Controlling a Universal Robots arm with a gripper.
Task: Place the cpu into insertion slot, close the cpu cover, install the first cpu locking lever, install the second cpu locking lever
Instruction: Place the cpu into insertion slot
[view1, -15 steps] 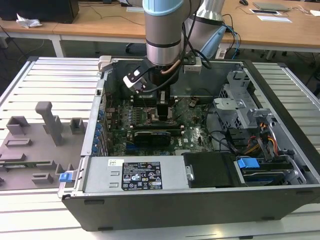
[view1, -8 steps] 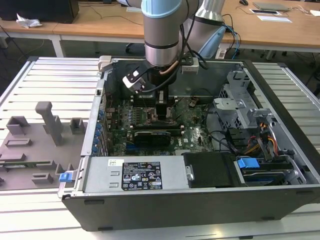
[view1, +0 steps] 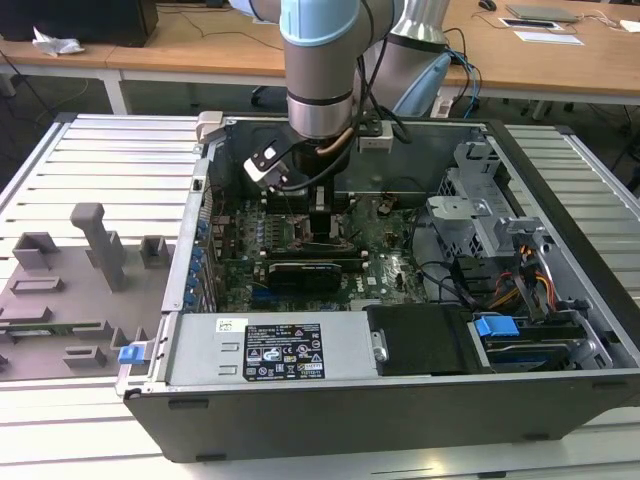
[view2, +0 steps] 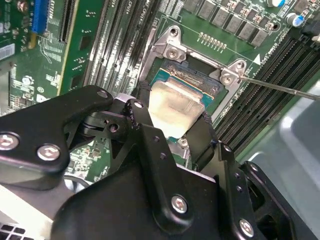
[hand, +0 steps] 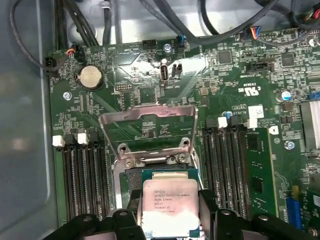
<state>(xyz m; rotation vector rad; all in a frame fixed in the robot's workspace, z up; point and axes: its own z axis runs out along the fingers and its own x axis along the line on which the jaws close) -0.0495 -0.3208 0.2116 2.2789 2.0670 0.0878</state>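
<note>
The cpu (hand: 170, 206), a flat square chip with a pale silvery top, lies between the black fingers of my gripper (hand: 170, 222), directly over the insertion slot (hand: 128, 176) on the green motherboard. In the second wrist view the cpu (view2: 175, 102) is low in the slot's metal rim (view2: 170, 50), and the gripper (view2: 172, 120) is shut on its two sides. I cannot tell whether the chip is fully seated. The cpu cover (hand: 147, 125) stands swung up and open behind the slot. A thin locking lever (view2: 280, 89) sticks out beside it. In the exterior view the gripper (view1: 320, 215) reaches down into the case.
Long black memory slots (hand: 82, 180) flank the socket on both sides. The open computer case (view1: 300, 400) surrounds the motherboard (view1: 385, 255), with a drive cage (view1: 480, 215) and cables on the exterior view's right. A grey fixture tray (view1: 70, 285) lies outside on the exterior view's left.
</note>
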